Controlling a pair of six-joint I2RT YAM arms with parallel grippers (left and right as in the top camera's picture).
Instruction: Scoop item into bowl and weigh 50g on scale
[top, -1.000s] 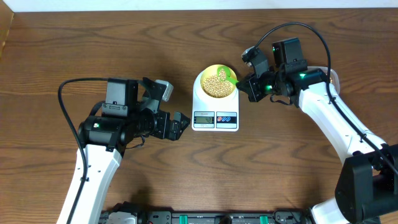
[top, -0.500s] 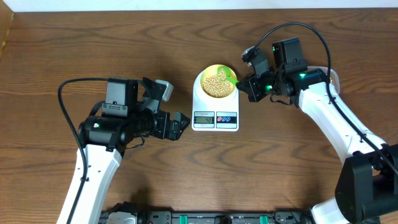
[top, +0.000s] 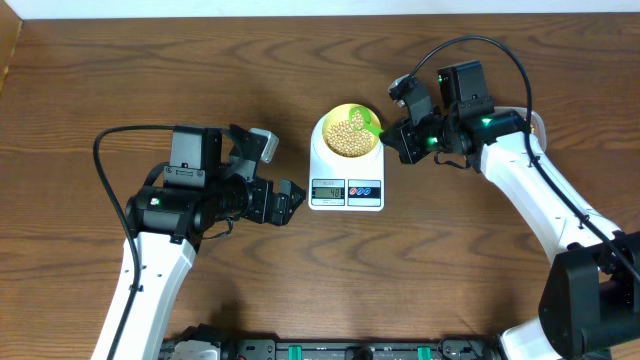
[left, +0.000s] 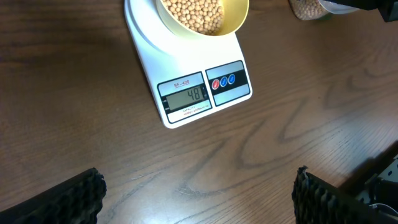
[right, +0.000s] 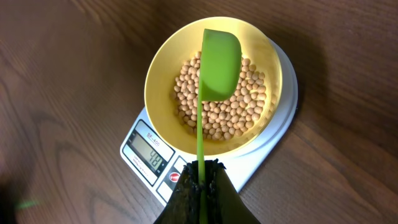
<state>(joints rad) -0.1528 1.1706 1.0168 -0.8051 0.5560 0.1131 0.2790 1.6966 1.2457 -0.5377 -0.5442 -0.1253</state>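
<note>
Desk (top: 120, 80) carries the scale (top: 346, 172) midway between its side edges, toward the far edge, with the bowl (right: 160, 74) of beans (right: 236, 115) on top. Your right gripper (right: 199, 180), reaching in from the right edge, is clamped on the green scoop (right: 221, 62), whose handle runs straight ahead, head over the bowl. Your left gripper (left: 199, 193) hangs spread wide before the display

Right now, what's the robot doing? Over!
Left fingers open, empty. Right fingers shut on green scoop, over bowl. Beans in bowl on scale. Nothing blocking.
</note>
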